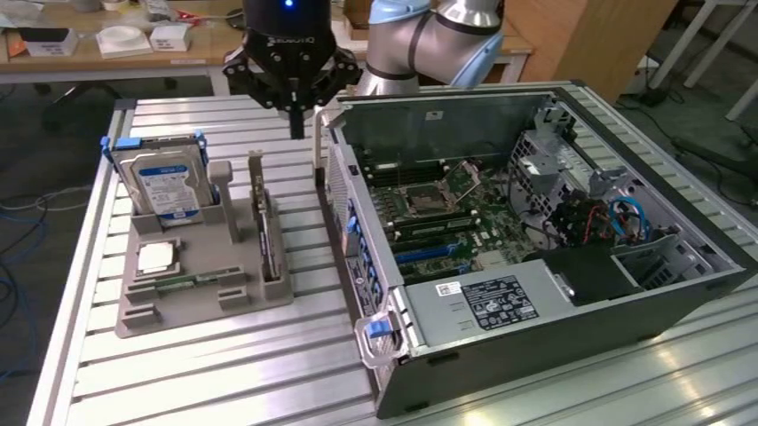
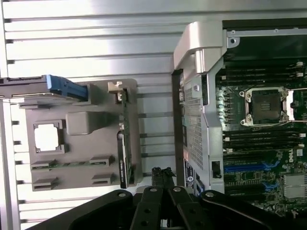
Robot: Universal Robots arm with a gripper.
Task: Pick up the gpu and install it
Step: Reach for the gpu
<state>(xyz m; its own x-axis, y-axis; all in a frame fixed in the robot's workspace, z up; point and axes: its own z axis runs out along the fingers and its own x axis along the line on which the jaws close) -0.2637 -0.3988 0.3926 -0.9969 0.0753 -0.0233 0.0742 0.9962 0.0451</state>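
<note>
The exterior view looks down at a slant from high up, across a slatted metal tabletop [image 1: 213, 373]. It sits far enough back to take in nearly the whole open computer case [image 1: 592, 342], the grey parts holder [image 1: 201, 297] just beside the case, and the robot arm [image 1: 414, 44] beyond it. The wrist view looks straight down from nearer, past the pincer [image 2: 162, 175] in its foreground. Both views share the holder, the case's perforated wall [image 2: 194, 124] next to it, and the motherboard [image 2: 259, 158] inside the case.

Gpu [image 2: 125, 143] edge-on in grey holder [image 2: 86, 143]
</note>
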